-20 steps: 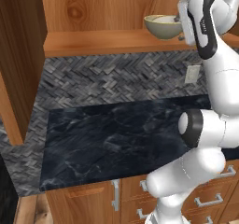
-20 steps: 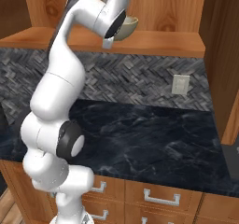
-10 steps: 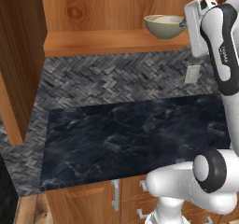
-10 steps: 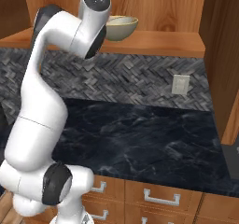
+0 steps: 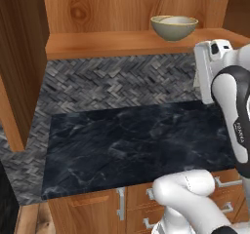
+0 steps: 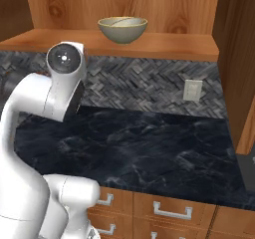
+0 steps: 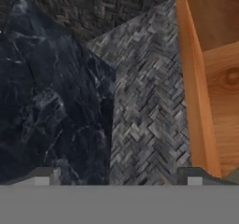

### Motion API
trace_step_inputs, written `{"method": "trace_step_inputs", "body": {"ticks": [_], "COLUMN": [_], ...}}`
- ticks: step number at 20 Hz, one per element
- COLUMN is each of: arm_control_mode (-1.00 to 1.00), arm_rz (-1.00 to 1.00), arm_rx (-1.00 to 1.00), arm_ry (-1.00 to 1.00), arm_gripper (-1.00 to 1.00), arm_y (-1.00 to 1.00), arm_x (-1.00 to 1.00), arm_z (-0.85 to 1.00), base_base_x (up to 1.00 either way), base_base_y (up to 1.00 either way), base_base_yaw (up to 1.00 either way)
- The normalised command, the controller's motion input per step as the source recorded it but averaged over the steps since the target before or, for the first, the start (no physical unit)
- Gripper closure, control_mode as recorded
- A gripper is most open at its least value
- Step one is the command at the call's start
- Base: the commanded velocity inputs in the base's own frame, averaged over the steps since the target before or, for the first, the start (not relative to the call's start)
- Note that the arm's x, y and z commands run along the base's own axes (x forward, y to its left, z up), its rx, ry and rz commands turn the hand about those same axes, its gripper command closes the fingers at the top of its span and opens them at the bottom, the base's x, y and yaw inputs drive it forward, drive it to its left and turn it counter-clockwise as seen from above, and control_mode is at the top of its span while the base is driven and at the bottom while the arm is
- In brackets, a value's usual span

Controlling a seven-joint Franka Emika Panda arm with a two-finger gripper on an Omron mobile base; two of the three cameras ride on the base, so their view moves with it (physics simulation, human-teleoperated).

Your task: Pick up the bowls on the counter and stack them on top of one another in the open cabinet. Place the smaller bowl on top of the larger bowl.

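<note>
The larger bowl (image 5: 174, 27) stands upright on the shelf (image 5: 122, 44) of the open cabinet (image 6: 124, 4); what it holds cannot be told. The fingers (image 7: 44, 177) are spread apart, empty, above the black desk (image 6: 144, 148).

Olive-grey yellow-rimmed bowl (image 5: 174, 27), black white-veined counter (image 5: 132, 143), grey herringbone wall (image 5: 117, 79)

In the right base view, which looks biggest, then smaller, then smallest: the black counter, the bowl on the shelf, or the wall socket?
1. The counter, by far the biggest.
2. The bowl.
3. The wall socket, the smallest.
The bowl and socket stand at a similar distance, so this order looks safe.
</note>
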Motion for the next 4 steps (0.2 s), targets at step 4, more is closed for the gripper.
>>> {"method": "trace_step_inputs", "body": {"ticks": [4], "arm_control_mode": [-1.00], "arm_rz": [0.00], "arm_rx": [0.00], "arm_ry": [0.11], "arm_gripper": [-1.00], "arm_y": [0.03], "arm_x": [-0.76], "arm_z": [-1.00], "base_base_x": [0.00], "base_base_y": [0.00], "base_base_yaw": [0.00]}}
